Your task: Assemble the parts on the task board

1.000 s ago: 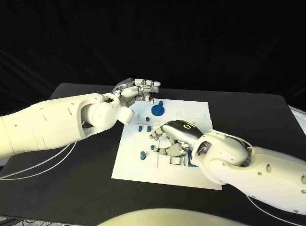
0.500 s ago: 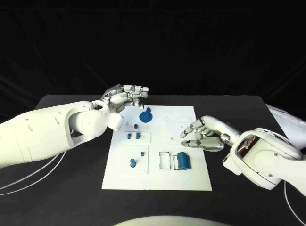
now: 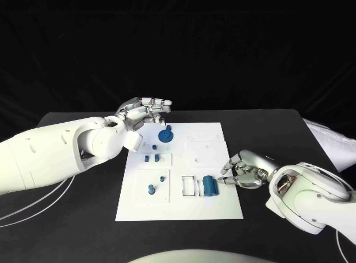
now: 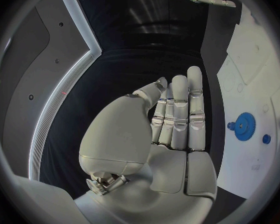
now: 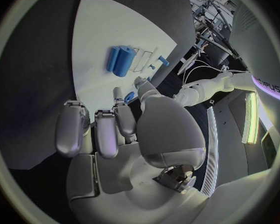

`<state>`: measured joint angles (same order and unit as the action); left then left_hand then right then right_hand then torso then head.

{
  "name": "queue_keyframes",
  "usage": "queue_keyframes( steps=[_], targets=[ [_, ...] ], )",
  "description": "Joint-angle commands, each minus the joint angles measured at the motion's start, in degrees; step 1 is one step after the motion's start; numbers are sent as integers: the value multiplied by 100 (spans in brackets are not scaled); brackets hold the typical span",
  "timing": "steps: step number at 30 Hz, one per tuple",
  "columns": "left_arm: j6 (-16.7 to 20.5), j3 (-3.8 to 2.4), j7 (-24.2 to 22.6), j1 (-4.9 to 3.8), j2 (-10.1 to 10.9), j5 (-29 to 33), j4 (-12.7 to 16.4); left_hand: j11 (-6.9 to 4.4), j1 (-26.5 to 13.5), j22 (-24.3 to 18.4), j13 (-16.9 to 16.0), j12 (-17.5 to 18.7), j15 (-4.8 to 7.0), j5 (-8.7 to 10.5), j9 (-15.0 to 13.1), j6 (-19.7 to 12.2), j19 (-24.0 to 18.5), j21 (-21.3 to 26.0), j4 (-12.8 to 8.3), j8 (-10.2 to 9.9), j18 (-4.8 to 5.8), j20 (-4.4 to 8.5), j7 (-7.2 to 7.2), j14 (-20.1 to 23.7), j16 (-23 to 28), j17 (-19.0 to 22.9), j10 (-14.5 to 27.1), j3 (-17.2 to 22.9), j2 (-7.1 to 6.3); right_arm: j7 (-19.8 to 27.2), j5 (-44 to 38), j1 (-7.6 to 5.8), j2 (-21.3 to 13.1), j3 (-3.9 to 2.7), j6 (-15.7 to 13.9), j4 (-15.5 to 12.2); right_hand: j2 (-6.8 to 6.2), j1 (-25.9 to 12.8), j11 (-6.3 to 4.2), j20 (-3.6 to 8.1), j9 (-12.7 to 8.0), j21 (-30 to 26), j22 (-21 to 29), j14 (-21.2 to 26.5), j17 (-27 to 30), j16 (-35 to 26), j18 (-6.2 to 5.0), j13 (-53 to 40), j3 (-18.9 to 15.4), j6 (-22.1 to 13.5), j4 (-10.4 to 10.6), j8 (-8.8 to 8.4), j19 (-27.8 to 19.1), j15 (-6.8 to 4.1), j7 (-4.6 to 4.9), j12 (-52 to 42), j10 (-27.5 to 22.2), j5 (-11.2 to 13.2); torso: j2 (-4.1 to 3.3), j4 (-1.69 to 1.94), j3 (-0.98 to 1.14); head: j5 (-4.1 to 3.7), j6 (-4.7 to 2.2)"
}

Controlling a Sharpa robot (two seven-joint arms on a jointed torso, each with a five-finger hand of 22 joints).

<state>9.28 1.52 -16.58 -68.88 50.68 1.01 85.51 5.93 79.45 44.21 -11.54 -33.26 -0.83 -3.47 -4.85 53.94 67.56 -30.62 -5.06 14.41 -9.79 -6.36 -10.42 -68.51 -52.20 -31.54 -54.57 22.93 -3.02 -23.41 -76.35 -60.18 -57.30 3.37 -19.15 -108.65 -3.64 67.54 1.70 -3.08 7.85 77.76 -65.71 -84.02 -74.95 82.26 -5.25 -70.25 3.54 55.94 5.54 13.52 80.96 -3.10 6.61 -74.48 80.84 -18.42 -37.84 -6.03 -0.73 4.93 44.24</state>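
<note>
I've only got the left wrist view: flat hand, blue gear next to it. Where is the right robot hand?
Observer: The right robot hand is at the board's right edge, fingertips towards a blue cylinder.
Operator: How does that cylinder lie?
Observer: On its side, in the board's near half.
Operator: Anything between it and my gear?
Observer: Yes, small blue pegs stand on the board between the gear and the cylinder.

The left hand (image 3: 148, 107) is raised with its fingers straight, close together and empty. The right hand (image 3: 245, 169) hangs low, fingers curled loosely apart, holding nothing.
</note>
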Motion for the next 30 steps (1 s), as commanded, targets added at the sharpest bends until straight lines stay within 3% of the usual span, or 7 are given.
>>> queue_keyframes(
  steps=[1,10,30],
  targets=[
    [-46,-2,-71,0,12,-25,13,-1,-51,6,6,-20,-13,-20,8,-42,-4,-22,-27,21,-60,-15,-16,34,-38,9,56,-19,16,-657,-639,74,87,-1,28,28,-66,-39,-3,-8,15,32,-8,-392,-268,27,68,-20,-94,-62,31,51,41,41,-8,-10,-49,-33,-17,18,15,1,21],
    [-44,-2,-63,0,49,-25,23,-1,-51,6,6,-20,-13,-20,8,-42,-4,-22,-27,21,-60,-15,-16,34,-38,9,56,-19,16,-752,-914,180,334,1,-66,168,-83,-13,-6,-10,41,49,-38,-392,-295,47,72,-38,-226,-102,101,124,41,42,-9,12,-73,-45,-26,18,23,-9,57],
    [-106,-2,-39,0,75,-25,21,-1,-63,6,10,-22,-15,-22,11,-51,-7,-21,-25,24,-60,-17,-15,37,-41,11,62,-20,19,-728,-1018,295,606,1,154,261,-10,34,-18,-12,107,92,-116,-391,-326,71,83,-118,-427,-105,276,310,46,37,-30,20,-82,-139,-25,20,18,26,130]
  ],
)
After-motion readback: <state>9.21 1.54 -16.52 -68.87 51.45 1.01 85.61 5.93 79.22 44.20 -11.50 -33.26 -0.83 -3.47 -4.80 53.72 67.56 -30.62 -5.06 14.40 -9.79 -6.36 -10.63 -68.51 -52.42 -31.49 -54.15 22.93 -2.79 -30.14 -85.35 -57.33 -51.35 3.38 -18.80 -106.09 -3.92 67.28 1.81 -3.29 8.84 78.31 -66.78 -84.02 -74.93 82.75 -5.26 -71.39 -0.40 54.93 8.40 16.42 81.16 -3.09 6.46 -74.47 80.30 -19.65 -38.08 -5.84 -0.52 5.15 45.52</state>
